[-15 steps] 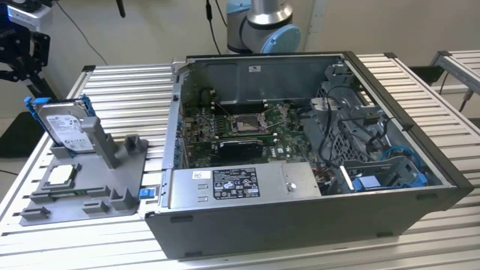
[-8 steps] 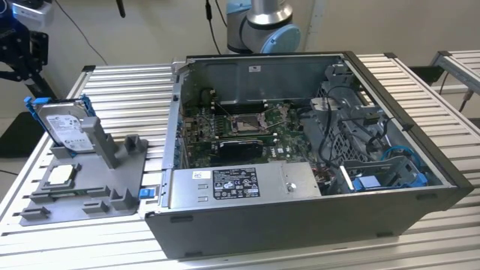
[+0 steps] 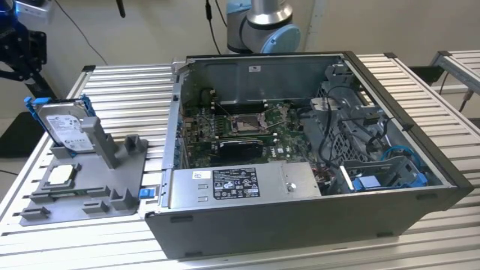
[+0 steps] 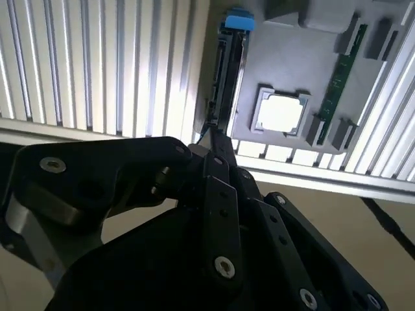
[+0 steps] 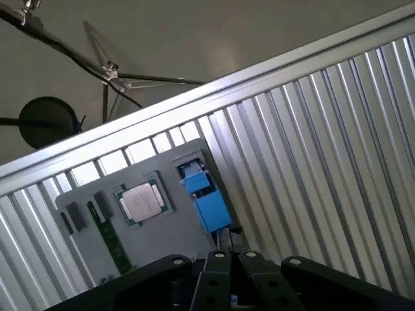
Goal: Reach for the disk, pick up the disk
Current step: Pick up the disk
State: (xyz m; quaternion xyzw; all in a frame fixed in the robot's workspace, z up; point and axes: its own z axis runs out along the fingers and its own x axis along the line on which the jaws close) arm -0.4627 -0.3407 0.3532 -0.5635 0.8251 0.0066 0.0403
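Observation:
The disk (image 3: 67, 128) stands on edge in a slot of the grey holder (image 3: 112, 185) at the exterior view's left, its white label facing the camera and a blue bracket around it. My gripper (image 3: 22, 62) hangs up and to the left of it, out past the table's edge. In the second wrist view the disk (image 4: 227, 71) shows edge-on just beyond my gripper (image 4: 209, 137), whose black fingers meet at a point, shut and empty. The first wrist view has the disk's blue bracket (image 5: 207, 201) close in front of my gripper (image 5: 224, 241).
A square silver chip (image 4: 280, 111) and a green memory stick (image 4: 338, 78) lie on the grey holder beside the disk. The open computer case (image 3: 300, 169) takes up the middle of the slatted table (image 3: 127, 95). A tripod (image 5: 110, 71) stands on the floor beyond the table's edge.

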